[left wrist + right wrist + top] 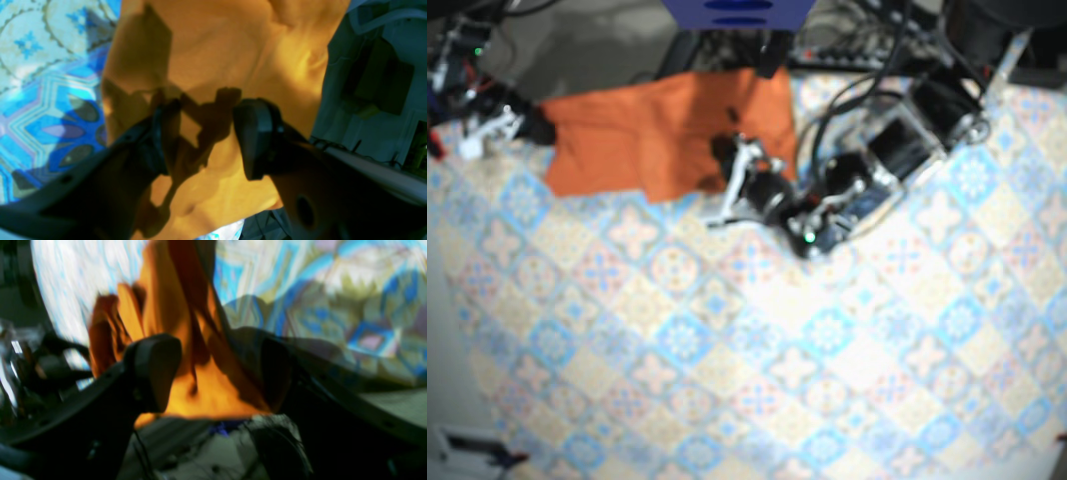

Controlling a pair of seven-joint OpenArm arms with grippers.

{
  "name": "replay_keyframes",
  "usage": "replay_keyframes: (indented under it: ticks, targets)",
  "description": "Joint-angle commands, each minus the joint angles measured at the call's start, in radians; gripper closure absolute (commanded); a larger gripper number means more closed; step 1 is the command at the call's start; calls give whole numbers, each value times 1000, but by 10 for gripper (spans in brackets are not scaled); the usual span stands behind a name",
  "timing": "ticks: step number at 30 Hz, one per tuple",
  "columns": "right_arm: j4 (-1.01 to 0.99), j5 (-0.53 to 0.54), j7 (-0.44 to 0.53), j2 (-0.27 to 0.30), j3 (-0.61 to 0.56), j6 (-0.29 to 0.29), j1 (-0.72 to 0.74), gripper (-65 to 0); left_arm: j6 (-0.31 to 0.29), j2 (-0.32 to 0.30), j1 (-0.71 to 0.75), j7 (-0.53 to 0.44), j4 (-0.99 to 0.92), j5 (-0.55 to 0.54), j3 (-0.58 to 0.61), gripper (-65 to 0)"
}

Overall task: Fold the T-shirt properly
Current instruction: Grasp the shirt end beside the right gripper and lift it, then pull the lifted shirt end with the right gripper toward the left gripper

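Observation:
The orange T-shirt (pixel 647 130) lies spread at the table's far left, one edge along the back edge. My left gripper (pixel 725 155) hovers over the shirt's right part. In the left wrist view that gripper (pixel 203 136) is open, with wrinkled shirt fabric (pixel 233 50) and the fingers' shadows below it. My right gripper (pixel 532 128) is at the shirt's left edge. In the blurred right wrist view its jaws (pixel 220 373) stand partly open, with bunched orange cloth (pixel 166 306) rising between the fingers (pixel 156 370).
A blue-and-cream patterned tablecloth (pixel 777 350) covers the table. Cables and equipment (pixel 867 40) crowd the back edge, beside a blue object (pixel 737 10). The left arm's body (pixel 867 170) lies across the back right. A small white device (pixel 467 445) sits at the front left corner.

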Motion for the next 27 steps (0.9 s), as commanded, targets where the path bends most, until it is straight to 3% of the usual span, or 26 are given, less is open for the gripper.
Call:
replay_keyframes:
  ticks: [1, 13, 27]
  targets:
    - [11, 26, 1, 16, 5, 29, 6, -409, -2, 6, -25, -12, 16, -15, -8, -295]
    - [11, 53, 1, -21, -1, 30, 6, -406, -2, 6, -25, -12, 16, -15, -8, -295]
    - [13, 53, 0, -21, -2, 30, 37, -405, -2, 4, -9, -12, 16, -15, -6, -293]
